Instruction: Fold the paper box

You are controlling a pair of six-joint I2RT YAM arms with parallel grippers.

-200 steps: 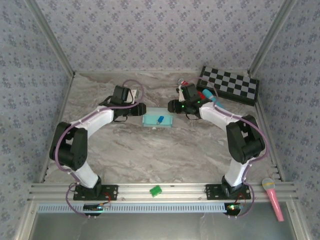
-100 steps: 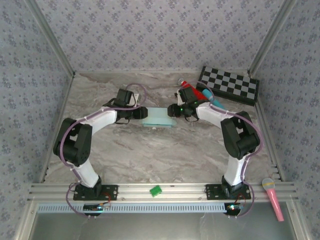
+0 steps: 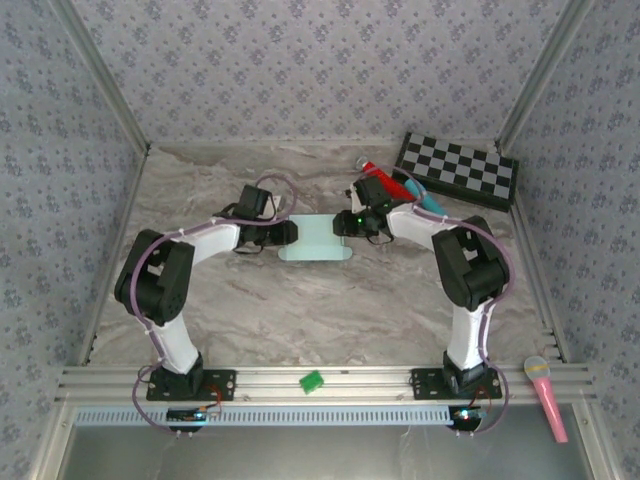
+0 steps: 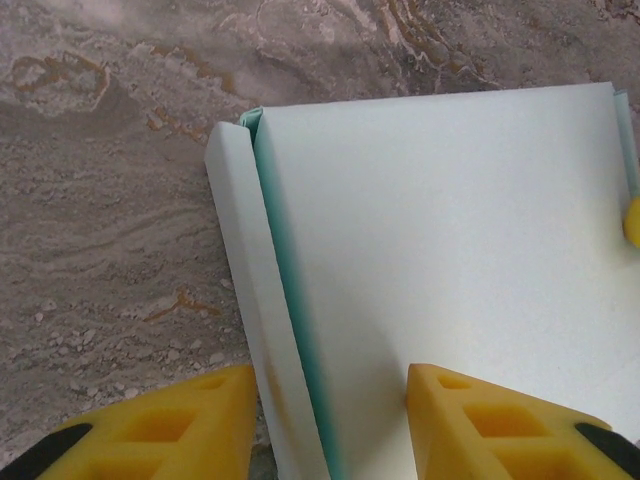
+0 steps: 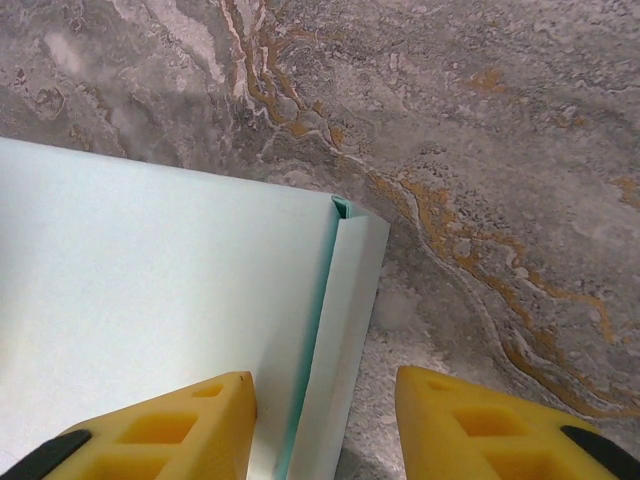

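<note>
From above: a pale sky-blue thin-card paper box [image 3: 316, 238], lying flat between left pincer [image 3: 285, 232] and right pincer [image 3: 342, 224].

Left wrist: half-open, holding nothing, straddling the box's side flap [image 4: 250, 300]. Could crush the flap if closing off-centre.

Right wrist: likewise parted and empty over the opposite flap [image 5: 345, 330]. May skew or slide the box through uneven squeezing.

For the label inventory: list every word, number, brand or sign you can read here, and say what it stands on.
No readable text in any view.
paper box: plain pale blue card, no print.
checkered board: dark and light squares only, no letters or numbers.
pink microphone, green block: too small to show any marking.
</note>
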